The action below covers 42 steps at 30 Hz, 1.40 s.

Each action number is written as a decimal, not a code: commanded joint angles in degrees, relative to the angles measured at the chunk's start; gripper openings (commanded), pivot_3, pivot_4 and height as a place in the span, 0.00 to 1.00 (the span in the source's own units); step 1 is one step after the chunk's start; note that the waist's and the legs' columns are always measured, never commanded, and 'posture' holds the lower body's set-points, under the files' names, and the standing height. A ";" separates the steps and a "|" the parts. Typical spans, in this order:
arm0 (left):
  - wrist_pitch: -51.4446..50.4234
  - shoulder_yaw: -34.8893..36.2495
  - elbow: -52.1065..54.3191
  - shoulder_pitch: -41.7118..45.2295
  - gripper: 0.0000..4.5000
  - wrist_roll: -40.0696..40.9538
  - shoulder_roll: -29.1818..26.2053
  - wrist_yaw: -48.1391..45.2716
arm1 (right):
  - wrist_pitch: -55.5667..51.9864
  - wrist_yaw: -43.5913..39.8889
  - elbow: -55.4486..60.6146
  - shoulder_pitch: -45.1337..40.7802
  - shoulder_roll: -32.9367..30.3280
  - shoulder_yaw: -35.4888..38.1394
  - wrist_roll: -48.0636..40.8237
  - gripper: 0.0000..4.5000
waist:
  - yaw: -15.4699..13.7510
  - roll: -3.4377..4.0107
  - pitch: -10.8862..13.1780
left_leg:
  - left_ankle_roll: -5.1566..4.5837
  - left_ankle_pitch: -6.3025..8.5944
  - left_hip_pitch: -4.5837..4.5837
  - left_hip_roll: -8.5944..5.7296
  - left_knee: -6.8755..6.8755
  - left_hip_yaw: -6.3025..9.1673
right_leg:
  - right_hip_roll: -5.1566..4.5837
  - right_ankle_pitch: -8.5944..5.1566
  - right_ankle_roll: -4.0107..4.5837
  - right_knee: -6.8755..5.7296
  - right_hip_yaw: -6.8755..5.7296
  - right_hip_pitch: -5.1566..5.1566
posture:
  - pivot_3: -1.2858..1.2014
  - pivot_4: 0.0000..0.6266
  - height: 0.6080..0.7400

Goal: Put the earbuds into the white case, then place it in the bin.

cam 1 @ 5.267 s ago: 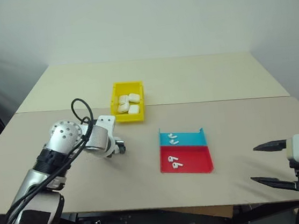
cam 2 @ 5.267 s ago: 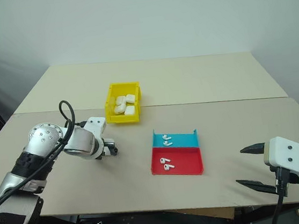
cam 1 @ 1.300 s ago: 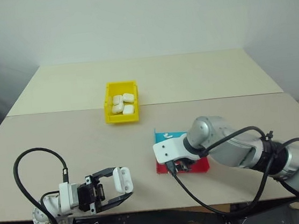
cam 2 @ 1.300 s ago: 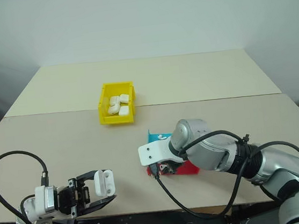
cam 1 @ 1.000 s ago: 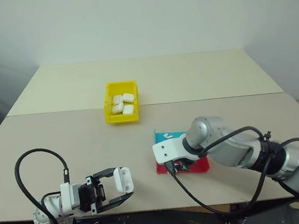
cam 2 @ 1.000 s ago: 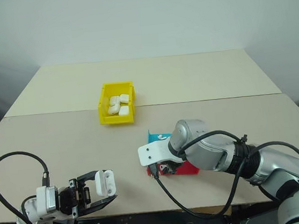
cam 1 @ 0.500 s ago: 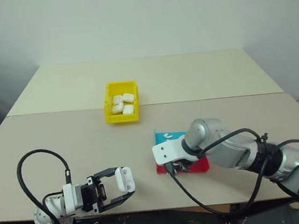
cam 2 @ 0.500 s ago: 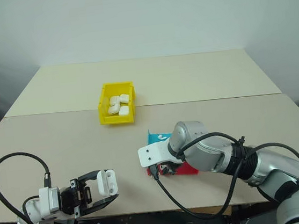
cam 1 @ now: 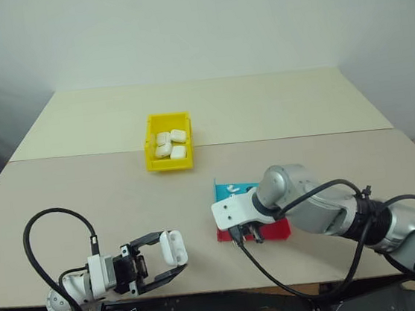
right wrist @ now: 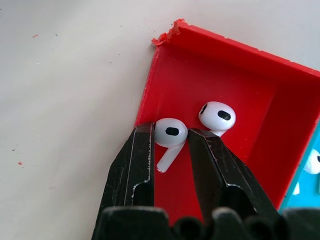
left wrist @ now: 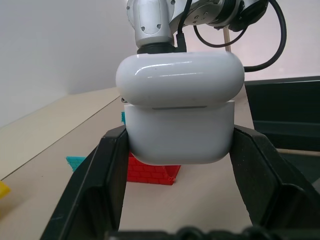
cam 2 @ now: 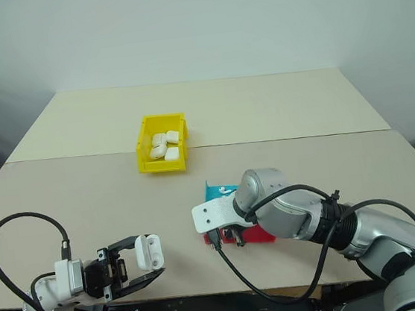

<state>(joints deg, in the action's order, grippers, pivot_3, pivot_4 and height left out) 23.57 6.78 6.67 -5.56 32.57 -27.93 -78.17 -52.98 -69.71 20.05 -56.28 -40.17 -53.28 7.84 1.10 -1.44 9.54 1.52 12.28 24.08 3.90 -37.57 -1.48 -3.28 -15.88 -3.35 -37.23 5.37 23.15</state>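
An earbud (right wrist: 170, 132) in the red tray (right wrist: 280, 90) is bracketed by the narrowing right end effector (right wrist: 171, 150); the head should be pinched squarely, then lifted straight. The case (left wrist: 180, 107), lid shut, is clamped by the left end effector (left wrist: 180, 150) near the table's (cam 1: 83, 185) front edge.

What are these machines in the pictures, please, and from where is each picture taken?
It is one humanoid robot with two arms, each ending in a two-fingered black claw. Two pictures come from cameras on its head, looking down at a beige table; the other two come from cameras on its wrists. On the table are a yellow bin holding white cases and a flat tray, half red and half blue, with small white earbuds. The left claw is shut on a white earbud case whose lid is closed. The right claw points down into the red half, its fingers on either side of one earbud; a second earbud lies beside it.
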 commanded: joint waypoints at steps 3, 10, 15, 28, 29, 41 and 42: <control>1.07 -0.04 1.27 -0.16 0.61 -0.16 -0.77 0.32 | 1.30 -0.36 1.02 0.43 -0.62 0.78 1.52 0.16 | -0.03 0.01 -0.01 | 0.00 0.00 -0.01 0.00 0.00 0.00 | 0.00 0.00 0.00 0.00 0.00 -0.01 | 0.52 0.24 1.00; -0.77 -0.37 2.49 1.03 0.61 0.41 -0.70 1.48 | -0.32 -0.49 3.45 1.11 -1.47 3.39 0.82 0.16 | -0.05 0.01 -0.02 | 0.00 0.00 -0.01 0.00 0.00 0.00 | 0.00 0.00 0.00 0.00 -0.01 -0.01 | 0.52 0.24 1.00; -5.43 -1.55 6.95 3.92 0.61 2.10 -0.16 5.51 | -4.38 -1.02 9.33 1.72 -5.46 13.03 -3.01 0.16 | -0.34 0.00 -0.02 | 0.00 0.00 0.07 -0.01 -0.01 0.02 | -0.01 0.00 0.00 0.01 -0.03 0.02 | 0.52 0.24 1.00; -25.13 -6.68 20.50 17.48 0.61 8.52 0.95 20.00 | 4.54 3.14 16.50 15.79 -6.94 59.18 -23.45 0.16 | -0.11 -0.04 -0.04 | -0.10 0.06 0.10 -0.01 -0.11 0.11 | 0.06 0.01 -0.02 0.02 -0.03 -0.09 | 0.52 0.24 1.00; -26.69 -6.88 21.14 18.18 0.61 9.15 1.03 21.06 | 6.05 3.81 16.77 16.70 -5.93 61.40 -24.94 0.16 | -0.05 -0.03 -0.04 | -0.10 0.06 0.10 -0.02 -0.14 0.11 | 0.06 0.02 -0.03 0.02 -0.01 -0.09 | 0.52 0.24 1.00; -35.76 -8.79 22.39 25.23 0.61 15.35 4.12 23.48 | 19.62 12.47 15.78 19.21 10.43 74.78 -48.71 0.16 | -0.14 -0.04 -0.04 | -0.10 0.06 0.08 -0.03 -0.16 0.17 | 0.08 0.03 -0.05 0.02 -0.03 -0.16 | 0.52 0.24 1.00; -35.49 -8.90 21.85 25.29 0.61 15.79 4.63 22.52 | 20.61 12.63 15.45 19.35 11.16 74.54 -49.89 0.16 | -0.15 -0.04 -0.04 | -0.10 0.06 0.08 -0.03 -0.16 0.17 | 0.08 0.03 -0.05 0.01 -0.02 -0.16 | 0.52 0.24 1.00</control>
<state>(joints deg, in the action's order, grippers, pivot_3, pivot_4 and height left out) -12.32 -2.01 28.21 18.68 47.27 -23.91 -54.61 -35.14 -58.04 35.23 -36.96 -29.44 19.57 -38.77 0.95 -1.48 9.50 1.42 12.34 24.16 3.86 -37.73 -1.31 -3.20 -15.85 -3.40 -37.22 5.35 22.98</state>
